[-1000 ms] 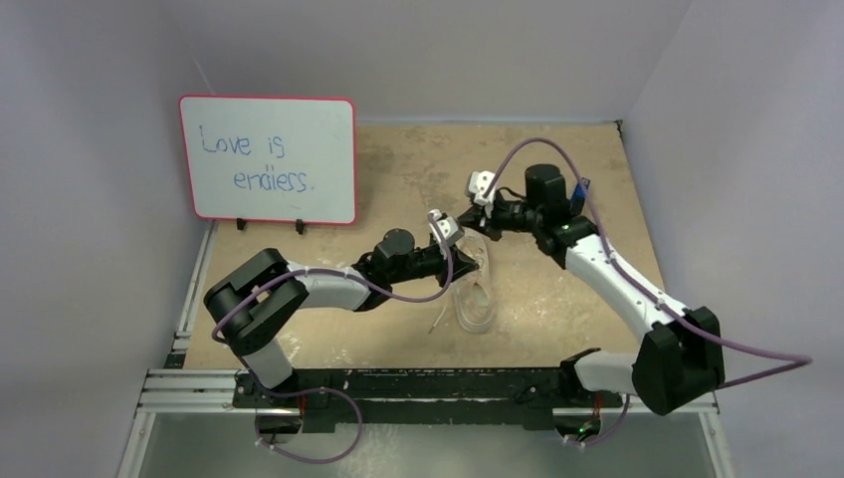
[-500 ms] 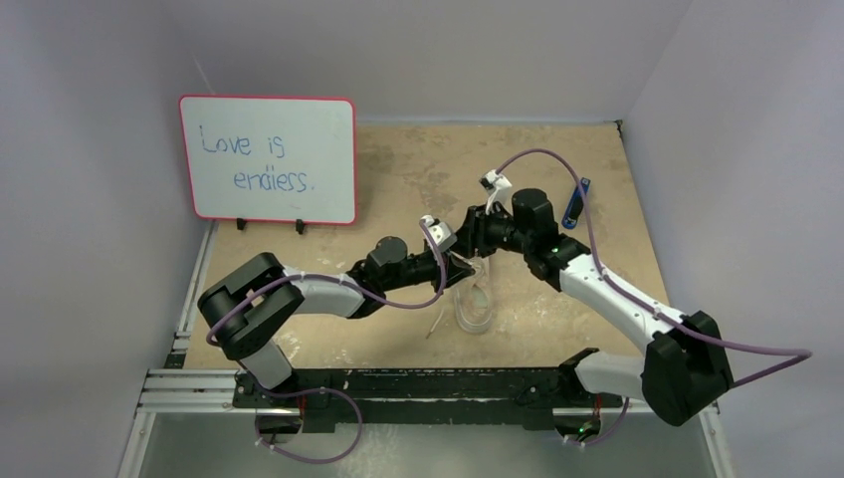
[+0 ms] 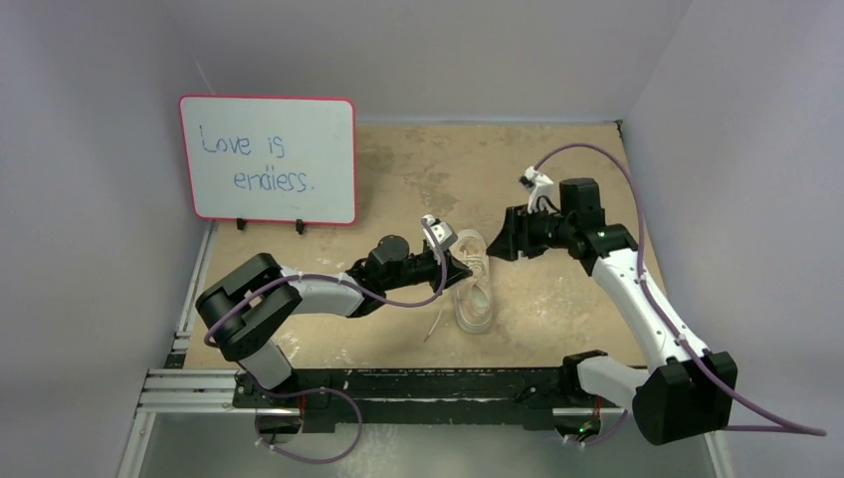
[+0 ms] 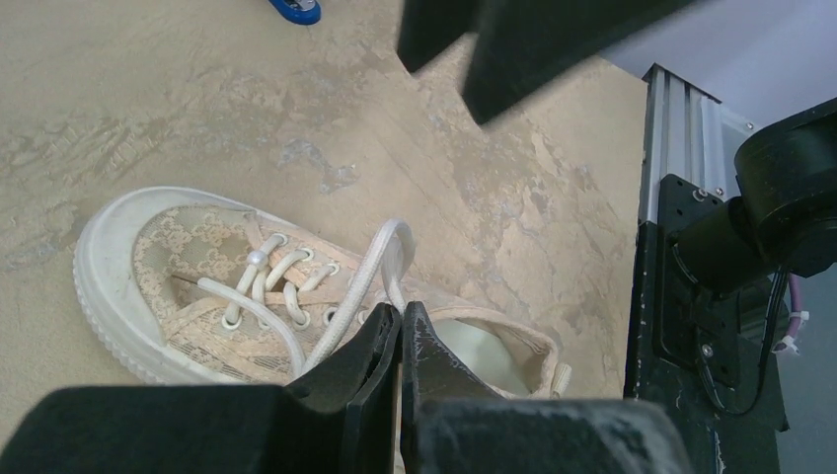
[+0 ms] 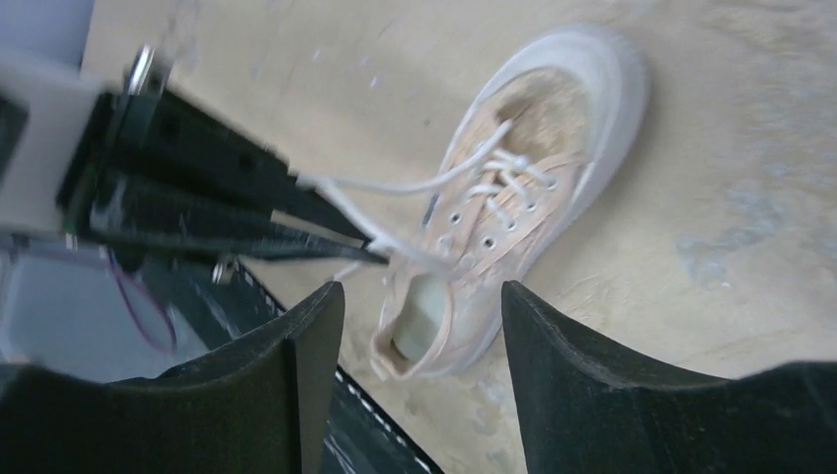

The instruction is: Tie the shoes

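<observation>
Top external shows my right gripper [image 3: 501,243] now backed right of the shoe [image 3: 476,299], wide open, empty; left gripper [image 4: 402,321] clamps one lace [image 4: 367,276], knot unfinished.

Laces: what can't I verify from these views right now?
- Left wrist: how much lace the left hand pinches; its own fingers cover it.
- Top external: any knot on the shoe; too small.
- Right wrist: lace crossings at the eyelets; blurred.

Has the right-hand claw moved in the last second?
Yes. The right gripper has pulled back rightward, farther from the whiteboard and off the shoe.
</observation>
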{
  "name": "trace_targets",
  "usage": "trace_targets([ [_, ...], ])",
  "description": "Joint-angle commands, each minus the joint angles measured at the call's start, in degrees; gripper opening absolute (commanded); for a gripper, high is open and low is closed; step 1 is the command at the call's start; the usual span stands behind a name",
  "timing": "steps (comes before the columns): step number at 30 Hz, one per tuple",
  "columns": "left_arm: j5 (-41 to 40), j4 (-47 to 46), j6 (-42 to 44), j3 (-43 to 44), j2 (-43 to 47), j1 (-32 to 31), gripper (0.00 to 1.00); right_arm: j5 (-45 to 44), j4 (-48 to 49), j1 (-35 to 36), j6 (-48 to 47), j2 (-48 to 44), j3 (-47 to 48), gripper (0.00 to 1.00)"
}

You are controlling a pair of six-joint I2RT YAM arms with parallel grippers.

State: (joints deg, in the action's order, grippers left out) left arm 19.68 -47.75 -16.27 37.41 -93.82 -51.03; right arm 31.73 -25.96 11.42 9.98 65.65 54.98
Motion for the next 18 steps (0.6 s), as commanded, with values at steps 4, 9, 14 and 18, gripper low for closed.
trace_targets([
  [4,0.22,1.82,2.30,3.48,2.39,0.11,0.00,16.11,0.26,1.02,-14.84,-1.73,-5.72,0.57],
  [9,1.46,3.76,3.82,5.12,1.79,0.14,0.00,17.66,2.98,1.03,-16.08,1.45,-7.22,0.57],
  [14,2.09,4.39,4.06,5.71,1.69,0.27,0.00,16.12,4.82,0.99,-18.39,5.13,-5.32,0.55],
  [18,2.92,5.01,4.36,5.92,1.65,0.44,0.00,16.76,2.95,0.97,-21.90,8.21,-4.18,0.50],
])
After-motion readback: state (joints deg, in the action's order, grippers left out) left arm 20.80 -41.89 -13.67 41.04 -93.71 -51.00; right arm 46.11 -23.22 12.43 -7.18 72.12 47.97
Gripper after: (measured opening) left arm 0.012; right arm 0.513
